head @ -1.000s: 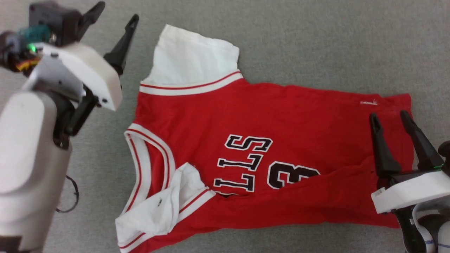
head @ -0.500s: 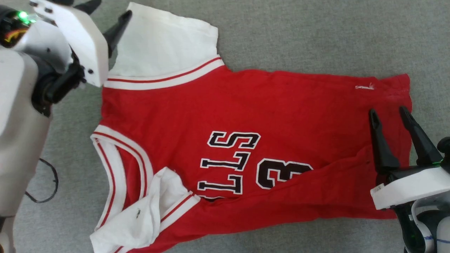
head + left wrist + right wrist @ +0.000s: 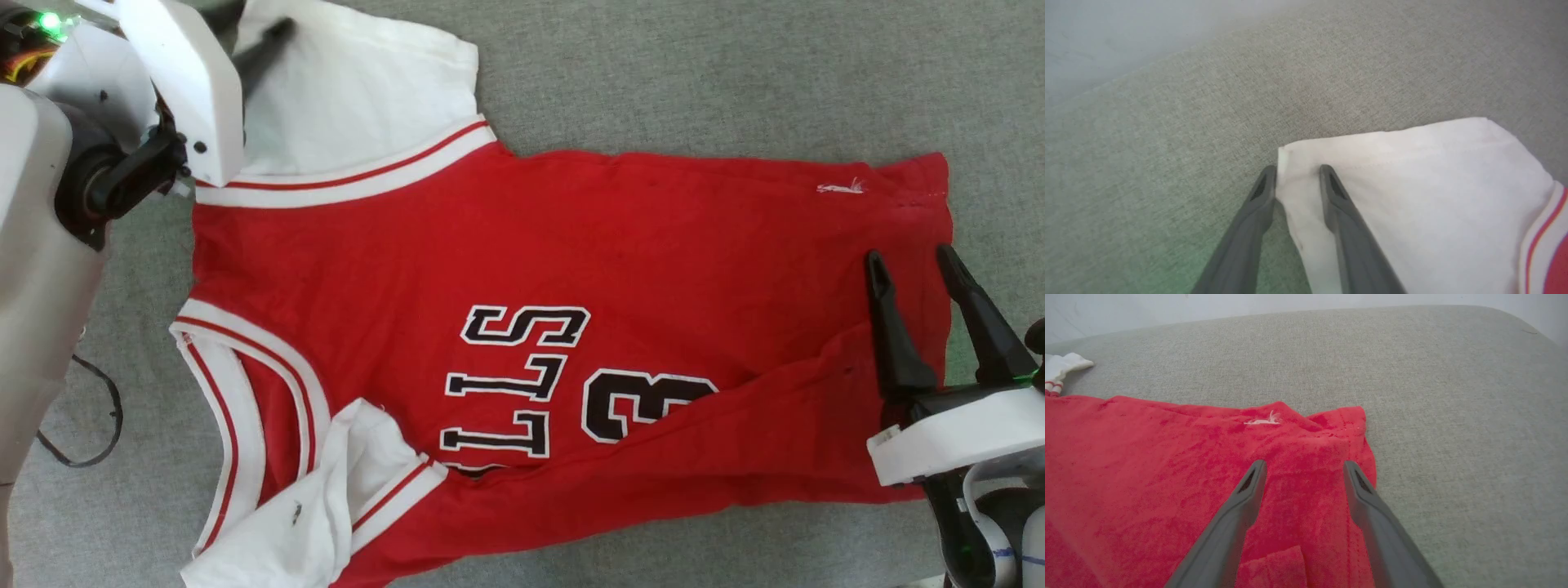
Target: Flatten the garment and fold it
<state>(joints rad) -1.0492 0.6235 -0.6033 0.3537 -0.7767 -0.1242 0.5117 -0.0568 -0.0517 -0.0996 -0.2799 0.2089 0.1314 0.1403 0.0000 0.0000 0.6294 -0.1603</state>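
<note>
The garment lies spread on the grey surface, red with black letters and a "3", neck to the left and hem to the right. Its far white sleeve lies flat. The near sleeve is crumpled and folded over the body. My left gripper sits at the far sleeve's outer corner. In the left wrist view its fingers straddle that corner, a narrow gap between them. My right gripper hovers open over the hem, nothing between its fingers.
A grey fabric surface runs beyond the garment on every side. A loose black cable loops at the left beside my left arm. The surface's far edge and a pale wall show in the wrist views.
The camera has shifted, sliding the left part of the picture further left. My left gripper has come from beside the far sleeve onto its corner, and its fingers have narrowed. The right gripper has come lower and a little sideways.
</note>
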